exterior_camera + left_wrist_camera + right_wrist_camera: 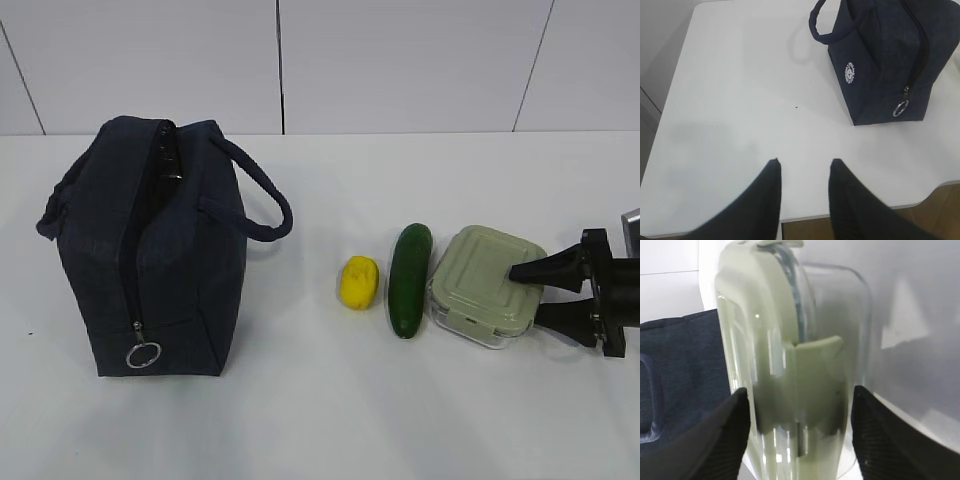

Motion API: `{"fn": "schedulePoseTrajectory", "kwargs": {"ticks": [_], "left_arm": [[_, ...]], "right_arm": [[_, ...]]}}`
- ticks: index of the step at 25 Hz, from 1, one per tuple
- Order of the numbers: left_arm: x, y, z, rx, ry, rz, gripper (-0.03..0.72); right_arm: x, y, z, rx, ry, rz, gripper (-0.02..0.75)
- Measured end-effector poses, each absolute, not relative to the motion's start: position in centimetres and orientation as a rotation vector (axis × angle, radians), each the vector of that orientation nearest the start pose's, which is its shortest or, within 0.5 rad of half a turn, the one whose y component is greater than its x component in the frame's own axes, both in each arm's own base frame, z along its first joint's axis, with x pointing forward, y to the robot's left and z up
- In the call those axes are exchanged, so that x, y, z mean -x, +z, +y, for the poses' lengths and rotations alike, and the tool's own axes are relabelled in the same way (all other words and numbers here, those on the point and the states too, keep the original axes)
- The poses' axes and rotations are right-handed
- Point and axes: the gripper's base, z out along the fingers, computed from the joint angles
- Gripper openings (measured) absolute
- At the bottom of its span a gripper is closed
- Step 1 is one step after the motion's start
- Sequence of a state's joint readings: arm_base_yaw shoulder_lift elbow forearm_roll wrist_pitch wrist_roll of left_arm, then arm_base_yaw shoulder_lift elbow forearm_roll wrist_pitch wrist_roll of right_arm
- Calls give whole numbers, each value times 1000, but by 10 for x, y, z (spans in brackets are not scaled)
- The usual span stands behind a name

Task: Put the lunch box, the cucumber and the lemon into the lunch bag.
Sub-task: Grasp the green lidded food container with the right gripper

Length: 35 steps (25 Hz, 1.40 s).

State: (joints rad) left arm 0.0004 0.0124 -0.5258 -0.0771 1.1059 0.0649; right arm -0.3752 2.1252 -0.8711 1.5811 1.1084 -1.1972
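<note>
Right gripper at mid-right, jaws closed on the box, gripping it across lid and base. Left gripper hangs parted, empty. Bag stands far left, unzipped

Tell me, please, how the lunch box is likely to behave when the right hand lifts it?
The lunch box looks stiff: glass walls, hard lid. It is probably heavy for its size and fragile if dropped. The smooth glass may slip between the right hand's fingers, which straddle it.
</note>
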Motion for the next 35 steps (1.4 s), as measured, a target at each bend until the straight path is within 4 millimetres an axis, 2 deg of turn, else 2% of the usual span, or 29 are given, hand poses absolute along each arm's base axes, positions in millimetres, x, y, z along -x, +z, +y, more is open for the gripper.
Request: {"fn": "schedulePoseTrajectory", "kwargs": {"ticks": [15, 21, 35], "left_arm": [[8, 281, -6, -73, -53, 2073, 235], [8, 281, -6, -73, -53, 2073, 235], [8, 281, -6, -73, -53, 2073, 235]], "right_arm": [[-325, 84, -40, -595, 1466, 2301, 472], [-325, 84, -40, -592, 1472, 2299, 392], [-324, 85, -40, -585, 1477, 2299, 391]]}}
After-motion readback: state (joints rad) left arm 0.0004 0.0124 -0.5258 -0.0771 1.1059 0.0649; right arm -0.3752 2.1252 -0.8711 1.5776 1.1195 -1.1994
